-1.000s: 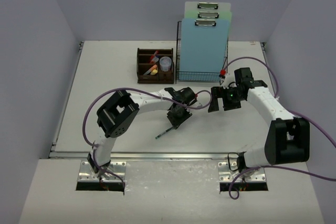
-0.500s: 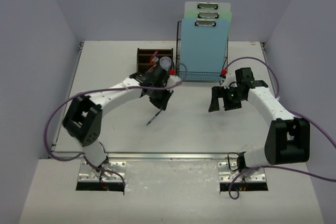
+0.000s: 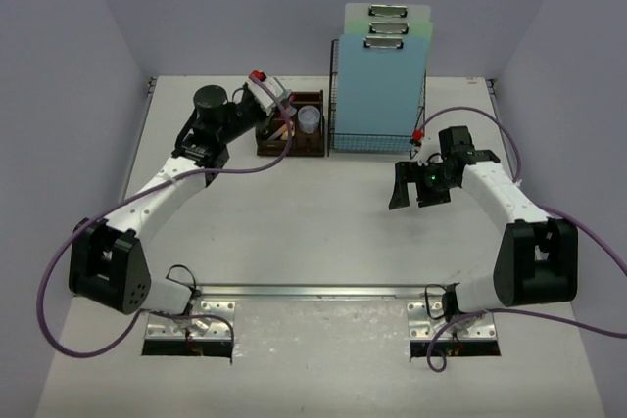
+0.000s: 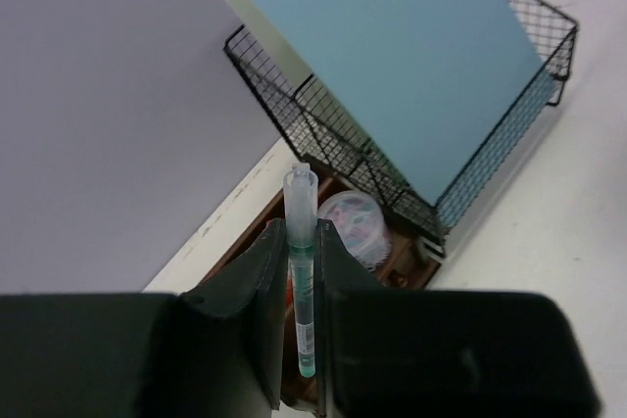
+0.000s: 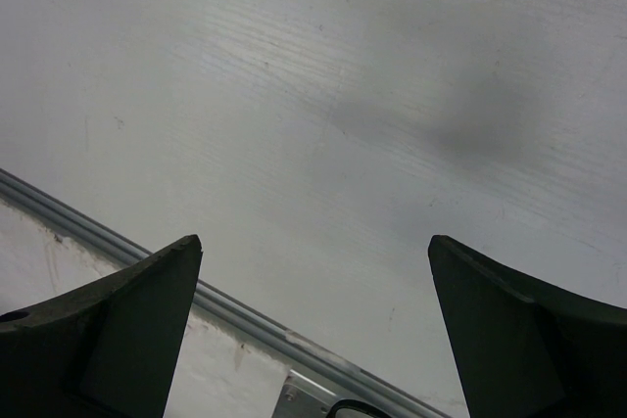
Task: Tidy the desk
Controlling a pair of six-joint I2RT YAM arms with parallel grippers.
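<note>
left tool grips a pen above the organizer

the white surface [image 3: 294, 232] fills the middle of the top view, with a metal rail along its near edge. at its far side a dark-brown wooden organizer [image 3: 306, 145] stands just beside a black wire-mesh rack [image 3: 377, 140] holding blue clipboards [image 3: 377, 75]. the left tool [image 4: 299, 234] is clamped on a clear-capped pen [image 4: 300, 281], raised above the organizer. the right tool [image 3: 415, 193] hangs over the surface right of centre, jaws spread wide, gripping nothing.
</note>
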